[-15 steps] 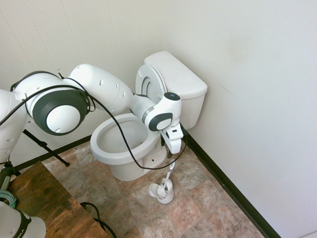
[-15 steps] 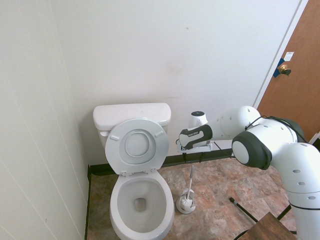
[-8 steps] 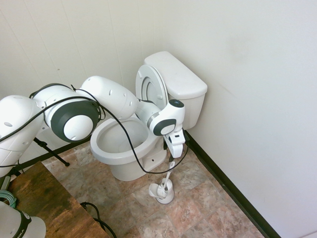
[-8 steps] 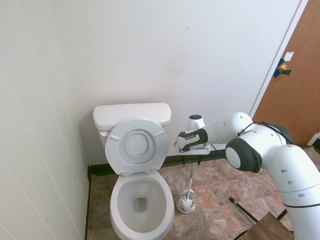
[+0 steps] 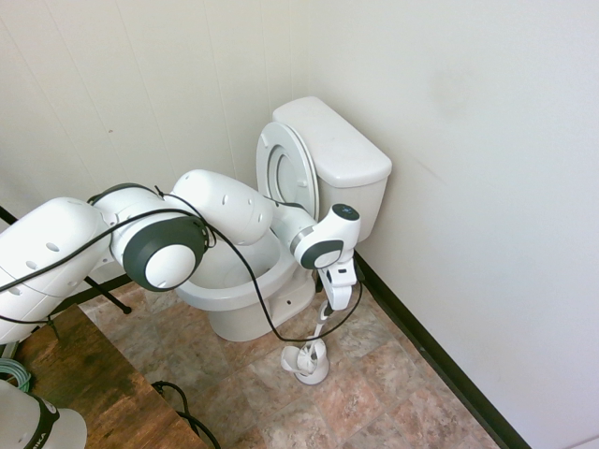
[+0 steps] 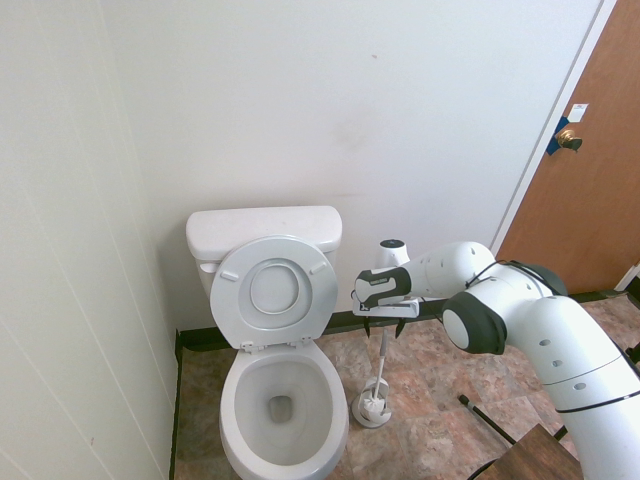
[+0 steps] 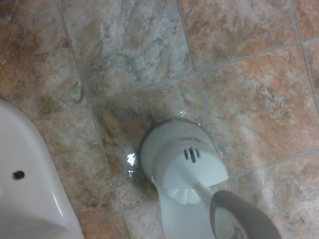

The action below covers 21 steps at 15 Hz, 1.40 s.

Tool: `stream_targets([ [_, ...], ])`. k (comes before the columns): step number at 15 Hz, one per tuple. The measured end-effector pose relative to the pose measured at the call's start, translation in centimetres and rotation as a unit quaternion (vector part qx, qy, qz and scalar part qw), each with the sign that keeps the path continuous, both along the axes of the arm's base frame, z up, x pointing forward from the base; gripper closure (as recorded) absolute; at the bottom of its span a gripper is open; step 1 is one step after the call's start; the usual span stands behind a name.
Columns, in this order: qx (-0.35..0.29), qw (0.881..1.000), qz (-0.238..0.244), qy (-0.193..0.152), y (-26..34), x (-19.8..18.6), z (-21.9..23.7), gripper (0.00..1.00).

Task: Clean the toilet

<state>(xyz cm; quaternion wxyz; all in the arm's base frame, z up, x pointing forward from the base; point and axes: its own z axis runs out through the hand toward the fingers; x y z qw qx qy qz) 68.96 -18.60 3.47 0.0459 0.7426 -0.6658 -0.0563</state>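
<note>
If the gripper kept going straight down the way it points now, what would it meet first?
Most likely the top of the toilet brush handle, which stands in its holder directly under the open gripper. How much gap is left is hard to judge; the wrist view shows the handle end very close.

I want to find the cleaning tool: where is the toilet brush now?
The toilet brush stands upright in its holder on the tiled floor, beside the toilet, directly under the end effector.

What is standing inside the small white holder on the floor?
A toilet brush stands in the holder, handle upright. In the wrist view white bristles show at its mouth. The holder's inside is hidden.
</note>
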Motion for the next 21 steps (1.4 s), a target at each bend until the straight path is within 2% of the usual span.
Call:
stream_targets([
  [6,0.002,1.0,-0.003,0.012,-0.7,0.3,-2.5,0.0],
  [7,0.003,1.0,-0.004,0.013,-0.9,0.3,-2.8,1.0],
  [21,0.009,1.0,-0.008,0.029,-1.5,0.4,-4.0,1.0],
])
